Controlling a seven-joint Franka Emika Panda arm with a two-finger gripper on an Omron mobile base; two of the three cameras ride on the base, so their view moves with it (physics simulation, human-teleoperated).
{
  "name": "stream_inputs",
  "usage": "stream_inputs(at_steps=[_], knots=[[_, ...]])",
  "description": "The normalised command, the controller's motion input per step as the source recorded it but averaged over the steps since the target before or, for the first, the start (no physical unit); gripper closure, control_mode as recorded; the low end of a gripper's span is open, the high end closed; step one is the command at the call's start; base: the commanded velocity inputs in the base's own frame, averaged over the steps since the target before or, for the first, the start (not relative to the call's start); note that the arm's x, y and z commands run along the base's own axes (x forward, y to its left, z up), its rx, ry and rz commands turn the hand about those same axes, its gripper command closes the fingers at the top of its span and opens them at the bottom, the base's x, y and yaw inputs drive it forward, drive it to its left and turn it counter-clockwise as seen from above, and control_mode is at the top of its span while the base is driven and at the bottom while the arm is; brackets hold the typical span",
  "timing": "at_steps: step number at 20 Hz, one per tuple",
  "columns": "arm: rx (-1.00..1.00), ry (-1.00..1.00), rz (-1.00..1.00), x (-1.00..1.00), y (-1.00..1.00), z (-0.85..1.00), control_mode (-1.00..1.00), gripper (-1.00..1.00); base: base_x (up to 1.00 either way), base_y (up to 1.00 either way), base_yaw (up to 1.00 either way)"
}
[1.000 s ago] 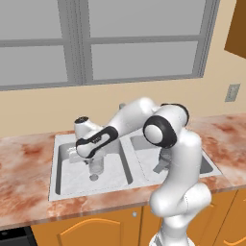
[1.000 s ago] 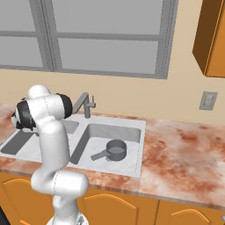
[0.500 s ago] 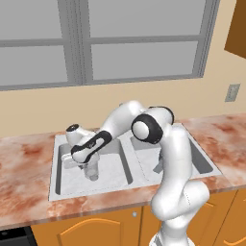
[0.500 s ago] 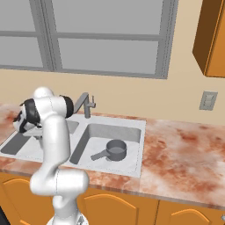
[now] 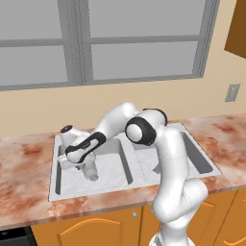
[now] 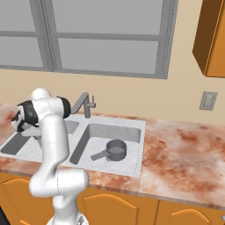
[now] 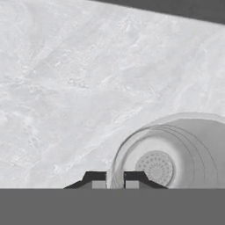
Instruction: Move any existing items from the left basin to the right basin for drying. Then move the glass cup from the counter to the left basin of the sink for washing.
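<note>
- The glass cup (image 5: 90,170), a small translucent greyish straight-sided tumbler, stands upright low in the left basin (image 5: 113,166), the left rectangular bowl of the light grey double sink (image 5: 129,185).
- In the hand view the glass cup (image 7: 176,149) is seen from above at about 4 o'clock. Its round rim and faint inner rings show, and its right side is cut off by the picture's edge.
- The round perforated drain hole (image 7: 154,167) shows through the glass cup's bottom. Whether the cup touches the basin floor cannot be told.
- The tool (image 7: 115,179), two small dark tips, is nearly pressed together with the cup's near wall running through the narrow gap, so it pinches the cup's rim.
- In the left base view the tool (image 5: 84,165) sits at 10 o'clock of the cup, mostly hidden by the white hand above it.
- The left basin's floor (image 7: 66,88) is pale grey with a cloudy, marbled texture.
- The small dark grey round metal pot (image 6: 115,150) lies in the right basin (image 6: 134,132), its short straight handle pointing to about 8 o'clock.
- The grey angular faucet (image 6: 83,103) rises at the sink's middle divider.
- The reddish-brown and cream marbled stone tabletop (image 6: 184,149) surrounds the sink, above orange wooden cabinets (image 6: 114,204).
- A pale wall socket (image 6: 208,101) is too small to make out in detail.
</note>
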Motion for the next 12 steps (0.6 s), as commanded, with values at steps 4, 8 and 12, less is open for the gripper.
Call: stream_inputs(at_steps=[4, 8, 12], knots=[[0.02, -0.02, 0.00, -0.11, -0.21, 0.07, -1.00, -1.00, 0.00, 0.00, 0.00], [0.01, -0.04, 0.00, -0.11, -0.23, 0.31, -1.00, -1.00, 0.00, 0.00, 0.00], [0.00, -0.02, 0.00, 0.00, -0.02, 0.48, -1.00, -1.00, 0.00, 0.00, 0.00]])
